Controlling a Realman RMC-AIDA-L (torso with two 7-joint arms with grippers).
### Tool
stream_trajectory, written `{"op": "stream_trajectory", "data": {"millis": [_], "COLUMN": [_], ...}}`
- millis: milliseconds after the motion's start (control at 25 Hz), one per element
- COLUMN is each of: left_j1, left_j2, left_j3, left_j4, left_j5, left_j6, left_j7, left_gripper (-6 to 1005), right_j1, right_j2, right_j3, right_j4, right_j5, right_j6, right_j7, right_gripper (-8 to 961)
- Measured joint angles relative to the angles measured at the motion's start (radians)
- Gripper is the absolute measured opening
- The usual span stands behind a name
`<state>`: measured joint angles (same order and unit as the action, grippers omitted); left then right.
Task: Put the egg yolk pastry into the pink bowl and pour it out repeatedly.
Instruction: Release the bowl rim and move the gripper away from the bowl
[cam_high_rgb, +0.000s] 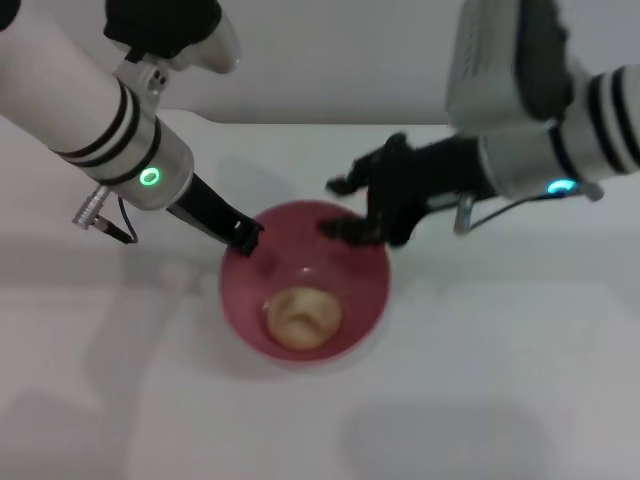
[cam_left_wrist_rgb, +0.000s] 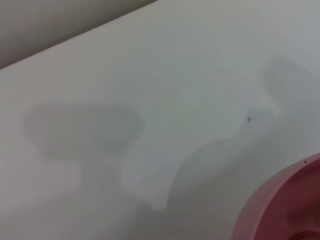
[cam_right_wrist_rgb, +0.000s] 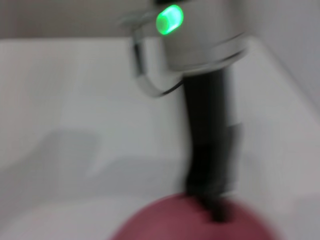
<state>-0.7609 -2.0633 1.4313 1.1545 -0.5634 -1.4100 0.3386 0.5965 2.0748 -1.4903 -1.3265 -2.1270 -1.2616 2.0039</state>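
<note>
One egg yolk pastry (cam_high_rgb: 302, 317) lies in the pink bowl (cam_high_rgb: 372, 290), below the spread-open right pincer (cam_high_rgb: 345, 207).

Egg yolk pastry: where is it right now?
In the head view the egg yolk pastry lies inside the pink bowl, toward its near side, at table centre between the left gripper and the right gripper.

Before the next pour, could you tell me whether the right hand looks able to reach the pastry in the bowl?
Probably yes: the right hand hangs open over the pink bowl's far rim, with the egg yolk pastry lying uncovered inside.
</note>
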Motion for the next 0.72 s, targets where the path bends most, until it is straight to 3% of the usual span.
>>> {"op": "stream_trajectory", "data": {"millis": [160,360,720], "left_j1": [0.004,-0.002,-0.013], "left_j2": [-0.003,-0.007,-0.004], "left_j3": [0.065,0.125,0.142], "left_j4": [0.001,-0.005,-0.006], "left_j5": [-0.002,-0.02,-0.027], "left_j6": [0.006,0.014,0.021], "left_j7": [-0.005,-0.01,-0.011], "left_gripper": [100,101,104], "right_j1": [-0.07,-0.109,-0.123], "right_j2": [0.006,0.007,0.008], "right_j3": [0.16,0.255,0.277], "right_j4": [-0.009,0.013,0.048], "right_j5": [0.027,0.042,0.047], "right_j6": [0.075,0.08,0.081], "right_j7": [-0.004,-0.008,-0.015], "right_gripper": [445,445,445]}}
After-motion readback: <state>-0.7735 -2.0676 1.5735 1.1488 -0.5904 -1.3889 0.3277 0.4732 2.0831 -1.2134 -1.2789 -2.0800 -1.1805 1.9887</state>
